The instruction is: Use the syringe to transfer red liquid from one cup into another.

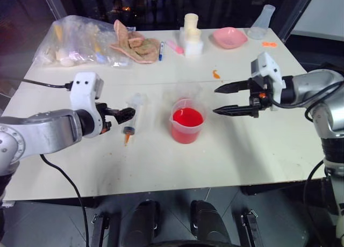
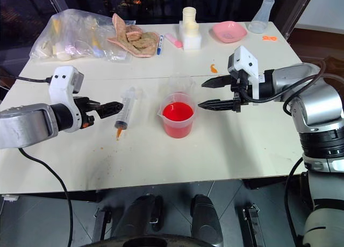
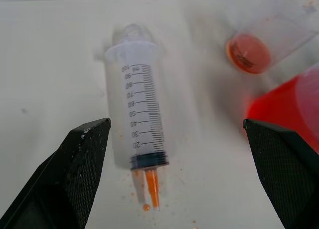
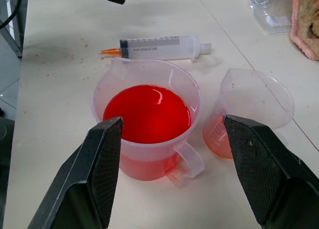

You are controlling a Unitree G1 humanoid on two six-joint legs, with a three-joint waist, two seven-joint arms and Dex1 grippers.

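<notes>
Your left gripper (image 1: 130,114) hangs spread wide beside the syringe (image 1: 134,118), which lies empty and ungrasped on the table (image 1: 242,150). Beyond it, your right gripper (image 1: 224,99), jaws apart, holds nothing near the beaker (image 1: 187,121) of red liquid (image 1: 187,118). The clear cup (image 4: 249,112) behind holds only dregs; every step remains.

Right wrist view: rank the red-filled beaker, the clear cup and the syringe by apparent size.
1. Red-filled beaker, largest.
2. Clear cup, smaller.
3. Syringe, smallest, though it lies farthest from the camera, so unsure.

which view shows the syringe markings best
The left wrist view: the syringe lies close between the open fingers, its scale readable. The right wrist view shows it side-on behind the beaker; the eye views show it small on the table.
</notes>
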